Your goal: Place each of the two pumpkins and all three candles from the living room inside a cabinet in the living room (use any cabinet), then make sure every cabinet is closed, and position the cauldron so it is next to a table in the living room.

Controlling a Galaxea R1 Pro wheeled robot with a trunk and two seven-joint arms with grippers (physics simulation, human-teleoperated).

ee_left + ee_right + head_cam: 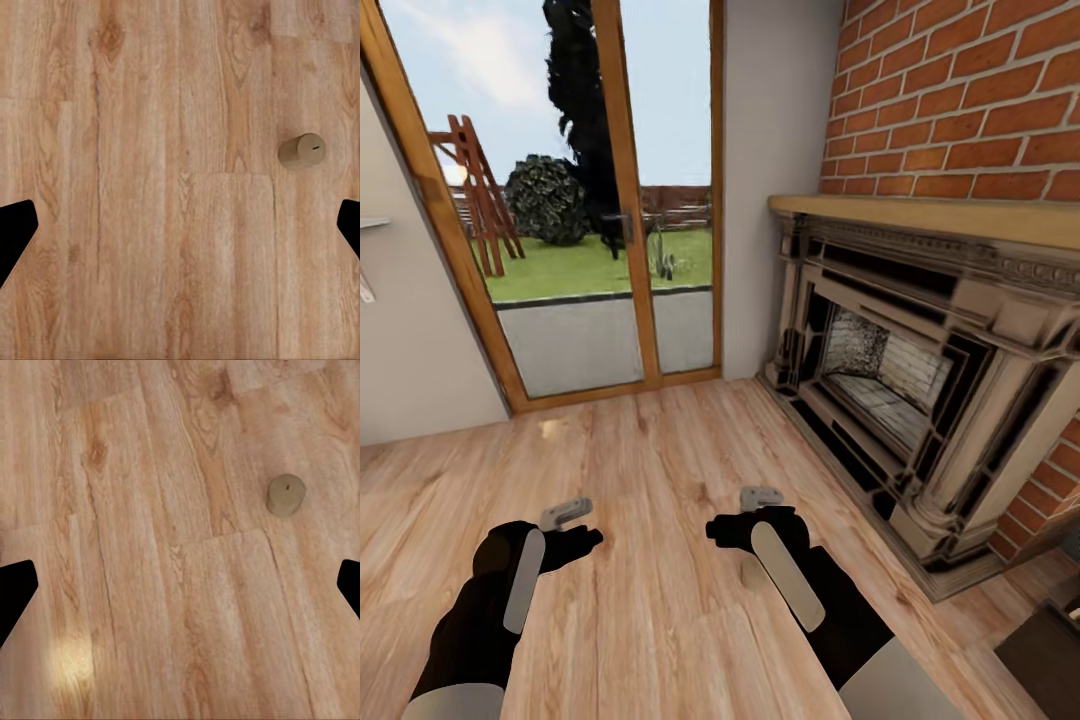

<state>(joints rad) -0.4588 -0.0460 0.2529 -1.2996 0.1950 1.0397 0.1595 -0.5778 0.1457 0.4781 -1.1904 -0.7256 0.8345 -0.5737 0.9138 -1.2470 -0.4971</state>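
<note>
One candle point(752, 572), a stubby beige cylinder, stands on the wooden floor just under my right forearm, hidden by it in the head view. The candle point(301, 151) also lies ahead of the left gripper point(180, 225), off toward one fingertip. In the right wrist view the candle point(286, 495) stands upright beyond the right gripper point(180, 585). Both grippers hang above the floor, open and empty, left point(575, 535) and right point(745, 522). The pumpkins, cauldron and table are out of view.
A brick fireplace point(920, 400) with a stone surround and raised hearth fills the right side. Glass doors point(600, 200) to the garden stand ahead on the left. A dark brown furniture corner point(1050, 650) shows at the lower right; I cannot tell what it is.
</note>
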